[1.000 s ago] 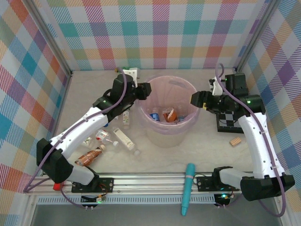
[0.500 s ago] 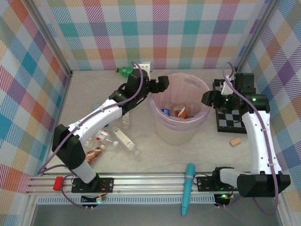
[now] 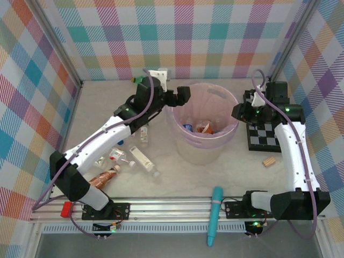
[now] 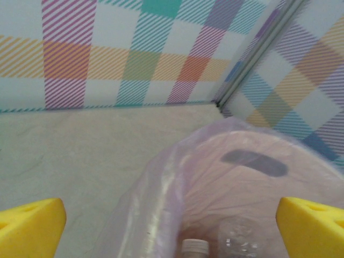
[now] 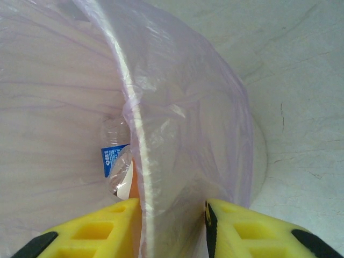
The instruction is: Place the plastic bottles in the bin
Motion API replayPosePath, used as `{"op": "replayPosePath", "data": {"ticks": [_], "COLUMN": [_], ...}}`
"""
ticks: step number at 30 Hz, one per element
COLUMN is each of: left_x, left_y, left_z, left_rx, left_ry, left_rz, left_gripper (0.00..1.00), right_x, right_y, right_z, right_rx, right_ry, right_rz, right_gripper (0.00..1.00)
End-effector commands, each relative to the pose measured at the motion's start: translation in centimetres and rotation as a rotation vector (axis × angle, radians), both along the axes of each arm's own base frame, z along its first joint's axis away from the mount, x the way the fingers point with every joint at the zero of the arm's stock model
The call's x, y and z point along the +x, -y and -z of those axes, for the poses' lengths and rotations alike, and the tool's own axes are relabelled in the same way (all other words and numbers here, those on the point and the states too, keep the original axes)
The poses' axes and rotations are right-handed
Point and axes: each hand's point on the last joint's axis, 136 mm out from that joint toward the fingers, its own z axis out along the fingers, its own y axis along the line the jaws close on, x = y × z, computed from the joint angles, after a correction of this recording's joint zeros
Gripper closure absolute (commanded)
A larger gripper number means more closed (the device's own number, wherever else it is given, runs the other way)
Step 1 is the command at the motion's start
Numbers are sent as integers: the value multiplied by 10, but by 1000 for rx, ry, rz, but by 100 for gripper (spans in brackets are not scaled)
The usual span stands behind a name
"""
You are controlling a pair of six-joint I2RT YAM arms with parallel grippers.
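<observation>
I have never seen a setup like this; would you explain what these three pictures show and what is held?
Two robot arms are bolted at a table's near edge. The wide picture comes from a fixed camera above and behind them; the other two come from cameras on the wrists, yellow fingers in view. The left gripper hangs open beside the bin, holding nothing. The right gripper straddles the bin's rim and seems to clamp it. Some plastic bottles lie in the bin; more lie on the table at left, with a teal tube, a checkered board and a small tan block elsewhere.
</observation>
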Motion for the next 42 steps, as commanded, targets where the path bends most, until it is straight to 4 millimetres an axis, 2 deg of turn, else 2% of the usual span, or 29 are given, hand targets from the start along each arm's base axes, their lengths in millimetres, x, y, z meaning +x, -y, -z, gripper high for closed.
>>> {"op": "replayPosePath", "data": {"ticks": [1,3,5,8,13,16,22,30,33,39,42], "left_x": [-12,-7,6,42,116,149,200,241,254,278,280], "left_y": [-3,-11,-28,-69,-140,-159,-164,-151,-145,-141,-140], "left_z": [-35,-42,-43,-29,29,66,130,211,229,248,264], "left_rx": [-120,-175,-221,-320,-558,-594,-569,-559,-553,-532,-530], "left_ry": [37,30,7,-75,-228,-298,-440,-613,-636,-654,-694], "left_rz": [60,45,-9,-128,-347,-446,-589,-661,-659,-660,-681], "left_gripper": [0,0,0,0,0,0,0,0,0,0,0], "right_x": [4,5,6,6,4,3,-1,-6,-8,-13,-15], "right_y": [-6,-8,-8,-8,-9,-10,-12,-15,-16,-14,-12], "right_z": [-2,-2,-3,-6,-7,-6,-4,2,2,0,1], "right_rx": [34,43,44,42,41,49,55,77,85,69,55], "right_ry": [14,19,24,32,35,31,25,14,13,16,17], "right_rz": [-26,-32,-33,-39,-47,-51,-57,-66,-71,-68,-60], "right_gripper": [64,64,64,64,64,64,64,63,63,63,63]}}
